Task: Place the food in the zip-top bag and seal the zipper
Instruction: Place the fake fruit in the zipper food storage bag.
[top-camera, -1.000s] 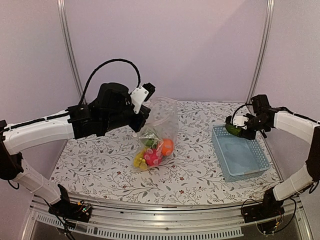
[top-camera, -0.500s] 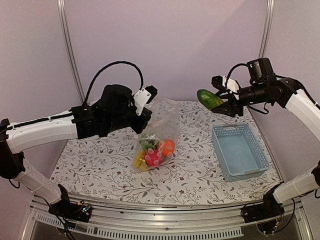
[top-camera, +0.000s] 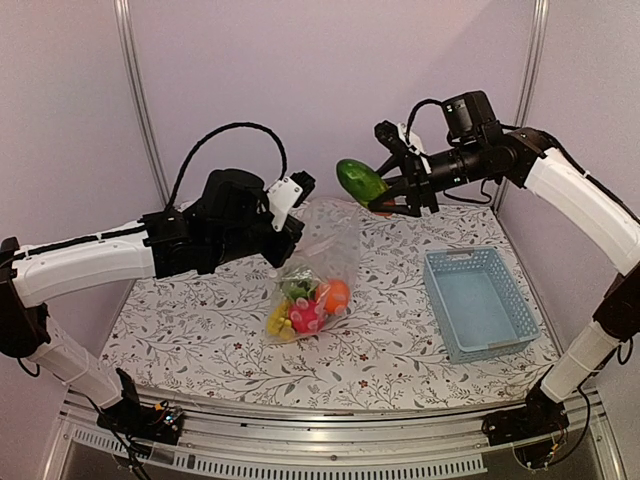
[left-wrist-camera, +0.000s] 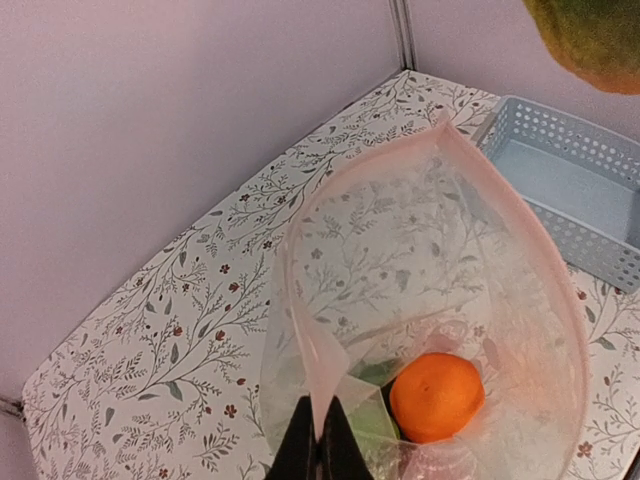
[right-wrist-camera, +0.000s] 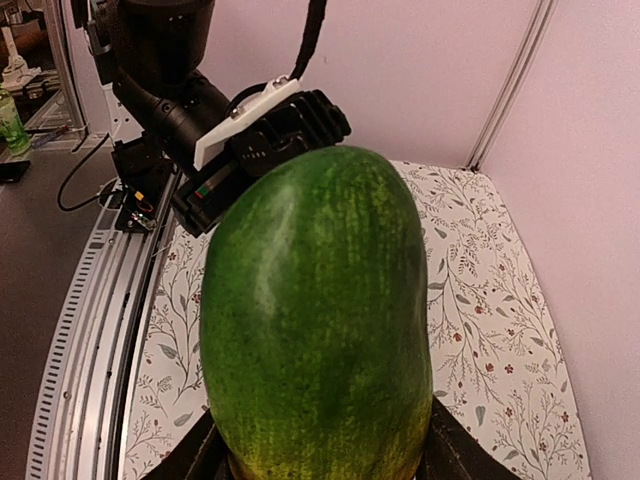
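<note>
The clear zip-top bag (top-camera: 322, 255) stands open on the table, with an orange (top-camera: 335, 293), yellow bananas (top-camera: 279, 320) and red and green pieces inside. My left gripper (top-camera: 281, 243) is shut on the bag's pale zipper strip (left-wrist-camera: 310, 335) and holds the mouth open; the orange (left-wrist-camera: 436, 396) shows inside. My right gripper (top-camera: 388, 195) is shut on the green-orange mango (top-camera: 362, 183), high in the air just right of and above the bag's mouth. The mango (right-wrist-camera: 315, 315) fills the right wrist view and its tip shows in the left wrist view (left-wrist-camera: 590, 40).
The light blue lattice basket (top-camera: 478, 303) stands at the right of the table and holds nothing; it also shows in the left wrist view (left-wrist-camera: 570, 190). Metal frame posts (top-camera: 137, 100) rise at the back corners.
My right gripper lifted the mango from over the basket and carried it up and left towards the bag's mouth. The left gripper and bag stayed in place.
</note>
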